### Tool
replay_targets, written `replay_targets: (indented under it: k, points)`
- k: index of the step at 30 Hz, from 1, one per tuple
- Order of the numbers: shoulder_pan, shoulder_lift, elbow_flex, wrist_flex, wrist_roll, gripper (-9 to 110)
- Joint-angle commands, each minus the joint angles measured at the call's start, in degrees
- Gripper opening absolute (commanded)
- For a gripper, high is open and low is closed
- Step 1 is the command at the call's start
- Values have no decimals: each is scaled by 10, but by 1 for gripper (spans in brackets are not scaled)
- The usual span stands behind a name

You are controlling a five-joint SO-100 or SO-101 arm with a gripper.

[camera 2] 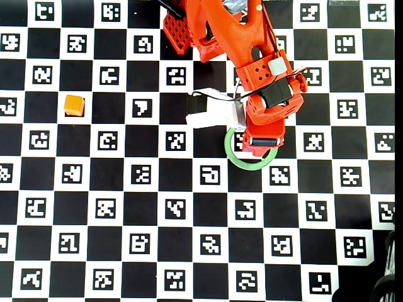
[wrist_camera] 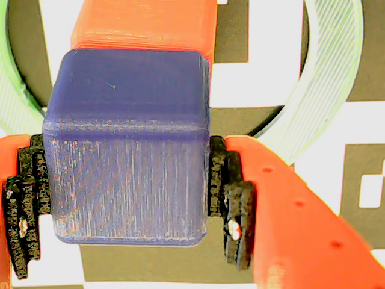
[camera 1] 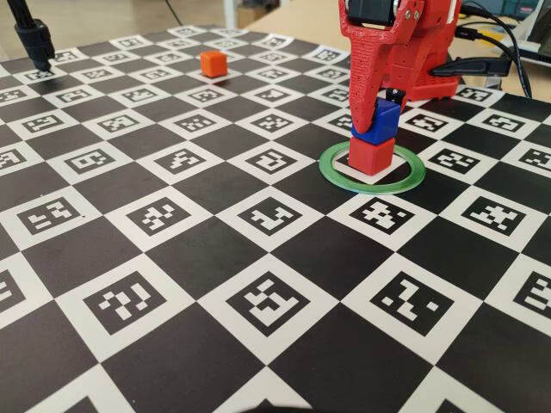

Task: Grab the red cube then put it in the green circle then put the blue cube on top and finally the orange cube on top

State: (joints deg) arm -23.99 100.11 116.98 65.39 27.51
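Note:
The red cube [camera 1: 371, 158] stands inside the green circle [camera 1: 370, 187] on its white marker square. The blue cube [camera 1: 374, 125] is tilted and a little off-centre on top of it. My gripper [camera 1: 377, 119] comes down from above, shut on the blue cube. In the wrist view the blue cube [wrist_camera: 129, 150] fills the middle, with both black pads [wrist_camera: 231, 205] pressed against its sides. Behind it show the red cube [wrist_camera: 144, 24] and an arc of the green circle [wrist_camera: 319, 90]. The orange cube [camera 1: 213, 62] rests alone at the far left, also seen in the overhead view [camera 2: 74, 104]. There my gripper [camera 2: 259, 143] hides both stacked cubes.
A black-and-white marker checkerboard [camera 1: 172, 284] covers the table. A black stand [camera 1: 34, 39] rises at the far left corner. The arm's red base and cables [camera 1: 482, 52] fill the far right. A white part [camera 2: 211, 113] juts out beside the arm.

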Motion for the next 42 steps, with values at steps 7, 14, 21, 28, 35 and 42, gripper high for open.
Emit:
replay_targets:
  k: [7,14,21,28,35,42]
  points:
    - [-3,11,-2,2,-4,29]
    - [-4,11,0,8,-4,40]
    - [-7,19,0,12,-9,42]
    - [-16,47,-30,63,-10,43]
    - [-16,60,-90,138,-16,45]
    - [15,103,-118,181,-56,46]
